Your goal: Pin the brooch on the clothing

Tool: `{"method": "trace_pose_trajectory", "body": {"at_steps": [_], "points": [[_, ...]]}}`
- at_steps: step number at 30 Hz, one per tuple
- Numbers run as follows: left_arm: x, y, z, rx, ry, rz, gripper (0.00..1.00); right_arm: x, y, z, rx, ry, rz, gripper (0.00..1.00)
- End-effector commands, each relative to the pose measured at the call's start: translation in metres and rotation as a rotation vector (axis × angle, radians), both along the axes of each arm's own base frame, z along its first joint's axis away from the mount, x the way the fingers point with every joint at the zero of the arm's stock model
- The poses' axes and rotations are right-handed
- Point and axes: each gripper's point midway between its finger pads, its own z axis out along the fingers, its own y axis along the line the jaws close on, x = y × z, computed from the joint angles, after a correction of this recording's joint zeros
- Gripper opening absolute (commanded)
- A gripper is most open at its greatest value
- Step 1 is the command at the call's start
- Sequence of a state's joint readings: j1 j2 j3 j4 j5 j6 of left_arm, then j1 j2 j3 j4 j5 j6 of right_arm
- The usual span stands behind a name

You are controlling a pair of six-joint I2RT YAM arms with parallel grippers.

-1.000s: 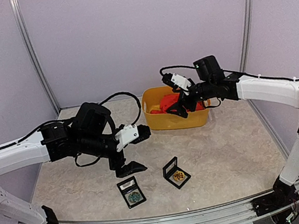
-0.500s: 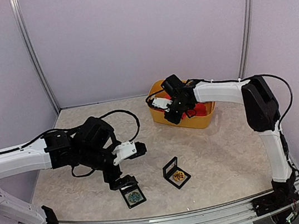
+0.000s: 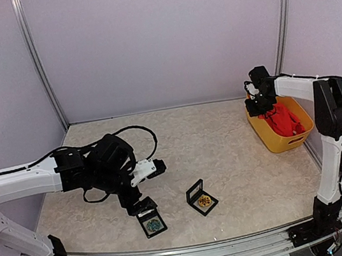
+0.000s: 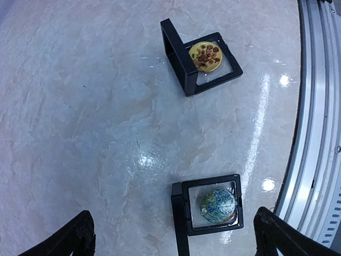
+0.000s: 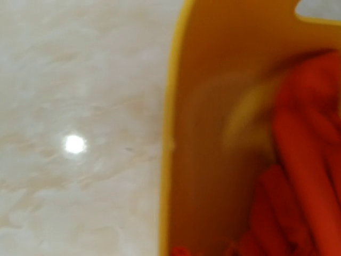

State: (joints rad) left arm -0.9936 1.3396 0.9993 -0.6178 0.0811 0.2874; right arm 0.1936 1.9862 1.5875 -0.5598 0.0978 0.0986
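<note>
The yellow basket [image 3: 270,137], which a second ago sits at the middle back of the desk, now stands against the right edge, and the red-orange clothing [image 3: 284,119] rides inside it. The right pincer [image 3: 256,103], spread over the basket before, is now closed on the rim at its far left corner, with the right arm folded back to that side. The left pincer [image 3: 140,204] drops from beside the display case with the blue-green brooch [image 3: 151,223] to just above it.
</note>
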Motion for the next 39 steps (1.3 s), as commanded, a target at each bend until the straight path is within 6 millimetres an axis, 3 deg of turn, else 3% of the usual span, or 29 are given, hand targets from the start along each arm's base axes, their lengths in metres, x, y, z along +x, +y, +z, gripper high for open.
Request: {"method": "trace_pose_trajectory", "body": {"at_steps": [1,3,4,5,6,8,10,11,13,14,16,20,24,27,29,35,39], "points": [[0.007,0.012,-0.024,0.11,0.025,0.083,0.99,0.009,0.014,0.009,0.094,-0.019,-0.02,0.17],[0.006,0.02,-0.039,0.189,0.028,0.086,0.99,0.007,0.017,0.011,0.084,0.001,0.002,0.57],[0.005,0.023,-0.045,0.22,0.032,0.084,0.98,0.004,0.018,0.016,0.075,-0.001,0.016,0.87],[0.004,0.027,-0.053,0.251,0.041,0.08,0.98,0.002,0.021,0.024,0.057,-0.018,0.032,0.98],[0.003,0.03,-0.058,0.268,0.043,0.072,0.98,-0.001,0.026,0.036,0.037,-0.041,0.062,0.99],[-0.001,0.031,-0.065,0.284,0.054,0.042,0.95,-0.013,0.049,0.066,-0.008,-0.105,0.186,1.0],[-0.004,0.028,-0.068,0.278,0.068,0.018,0.93,-0.038,0.093,0.094,-0.018,-0.19,0.407,1.0],[-0.004,0.026,-0.068,0.27,0.069,0.011,0.91,-0.06,0.121,0.104,0.016,-0.229,0.567,0.99],[-0.011,0.021,-0.068,0.239,0.097,-0.022,0.85,-0.126,0.173,0.1,0.125,-0.256,0.91,1.0],[-0.013,0.02,-0.069,0.231,0.103,-0.031,0.81,-0.158,0.189,0.107,0.178,-0.302,1.053,0.99],[-0.015,0.021,-0.07,0.231,0.111,-0.037,0.72,-0.204,0.208,0.102,0.247,-0.38,1.243,0.99],[-0.017,0.03,-0.078,0.261,0.126,-0.025,0.69,-0.278,0.215,0.077,0.307,-0.511,1.589,0.99],[-0.014,0.033,-0.079,0.27,0.123,-0.006,0.62,-0.287,0.231,0.061,0.228,-0.552,1.64,0.98],[-0.012,0.031,-0.076,0.255,0.118,0.001,0.59,-0.301,0.246,0.043,0.202,-0.533,1.795,0.95],[-0.012,0.03,-0.075,0.246,0.117,0.002,0.56,-0.298,0.255,0.031,0.193,-0.511,1.826,0.92],[-0.008,0.03,-0.074,0.24,0.11,0.018,0.48,-0.282,0.271,-0.001,0.178,-0.44,1.846,0.67],[-0.008,0.031,-0.079,0.256,0.124,0.021,0.41,-0.279,0.276,-0.015,0.172,-0.404,1.859,0.57]]}}
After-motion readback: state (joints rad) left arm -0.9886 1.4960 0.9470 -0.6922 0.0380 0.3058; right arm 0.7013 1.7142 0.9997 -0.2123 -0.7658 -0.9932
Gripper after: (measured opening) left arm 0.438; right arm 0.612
